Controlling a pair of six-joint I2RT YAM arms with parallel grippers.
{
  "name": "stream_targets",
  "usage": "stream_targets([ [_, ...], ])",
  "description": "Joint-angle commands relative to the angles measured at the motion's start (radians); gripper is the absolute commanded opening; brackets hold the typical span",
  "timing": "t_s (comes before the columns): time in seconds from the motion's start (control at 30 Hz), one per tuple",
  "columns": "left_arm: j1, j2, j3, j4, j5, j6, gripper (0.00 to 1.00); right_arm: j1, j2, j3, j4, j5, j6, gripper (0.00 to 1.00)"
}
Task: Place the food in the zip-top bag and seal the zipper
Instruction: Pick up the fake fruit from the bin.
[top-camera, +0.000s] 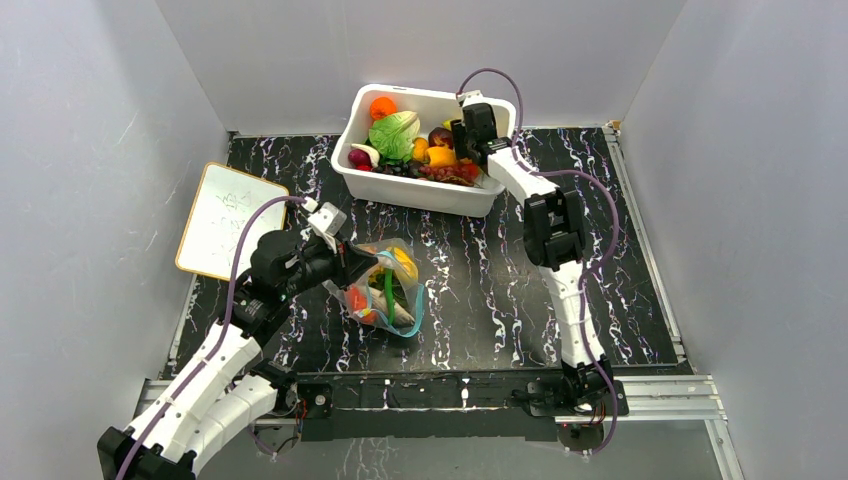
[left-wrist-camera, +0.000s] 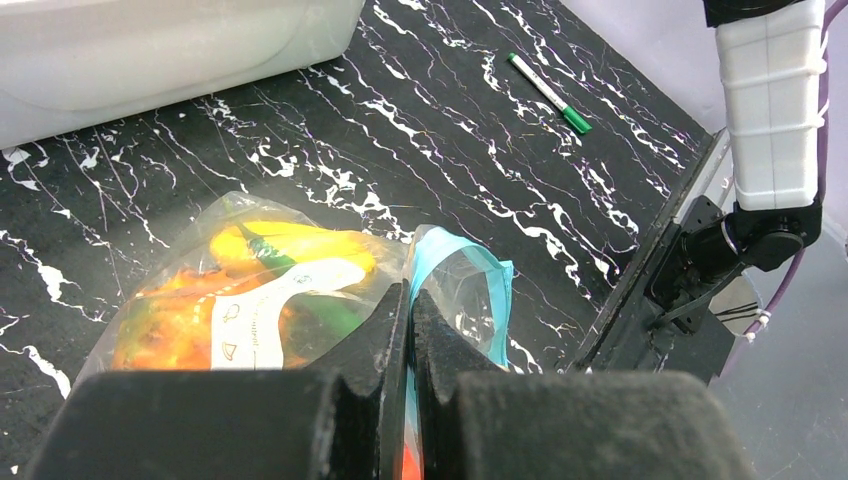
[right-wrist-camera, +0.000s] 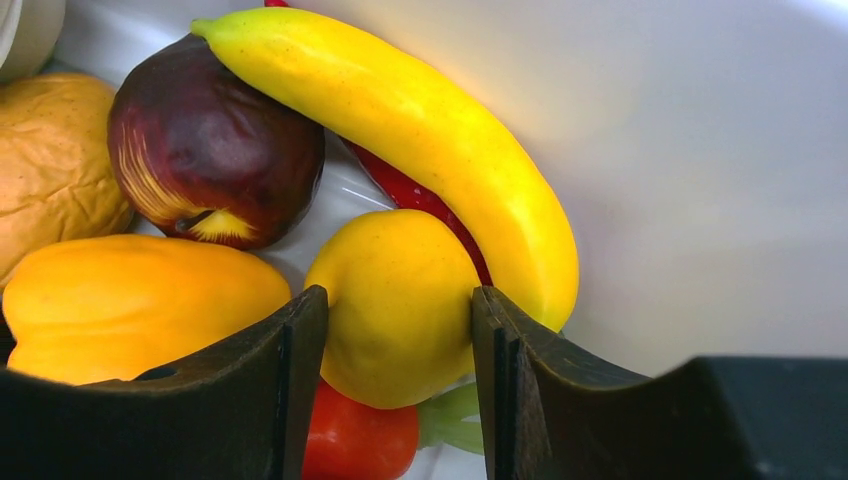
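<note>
The clear zip-top bag (top-camera: 388, 290) lies on the black marbled table with yellow, orange and green food inside (left-wrist-camera: 250, 290). My left gripper (left-wrist-camera: 410, 296) is shut on the bag's mouth edge, on the teal zipper (left-wrist-camera: 500, 290); in the top view this gripper (top-camera: 352, 268) is at the bag's left side. My right gripper (top-camera: 462, 150) reaches into the white tub (top-camera: 420, 190). Its jaws (right-wrist-camera: 400, 300) press both sides of a round yellow fruit (right-wrist-camera: 395, 330). A banana (right-wrist-camera: 430, 130), a dark red fruit (right-wrist-camera: 215, 150), an orange pepper (right-wrist-camera: 130, 300) and a red piece (right-wrist-camera: 355, 435) surround it.
The tub holds more food, such as a green cabbage (top-camera: 394, 135) and an orange (top-camera: 382, 107). A small whiteboard (top-camera: 228, 220) leans at the left wall. A green-capped marker (left-wrist-camera: 548, 93) lies on the table right of the bag. Grey walls enclose the table.
</note>
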Motion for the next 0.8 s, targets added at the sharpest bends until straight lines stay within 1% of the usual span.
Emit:
stream_targets([
  [0.0, -0.004, -0.024, 0.007, 0.006, -0.015, 0.017, 0.0, -0.004, -0.137, -0.036, 0.064, -0.004, -0.011, 0.31],
  [0.5, -0.003, -0.044, 0.004, -0.002, -0.027, 0.015, 0.0, -0.001, -0.295, -0.163, 0.042, -0.047, 0.007, 0.27],
  [0.6, -0.003, -0.052, -0.003, 0.012, -0.032, -0.004, 0.0, 0.0, -0.332, -0.183, 0.025, -0.057, 0.017, 0.27],
  [0.77, -0.003, -0.04, -0.002, 0.03, -0.043, -0.058, 0.0, 0.002, -0.425, -0.265, 0.021, -0.103, 0.034, 0.26],
])
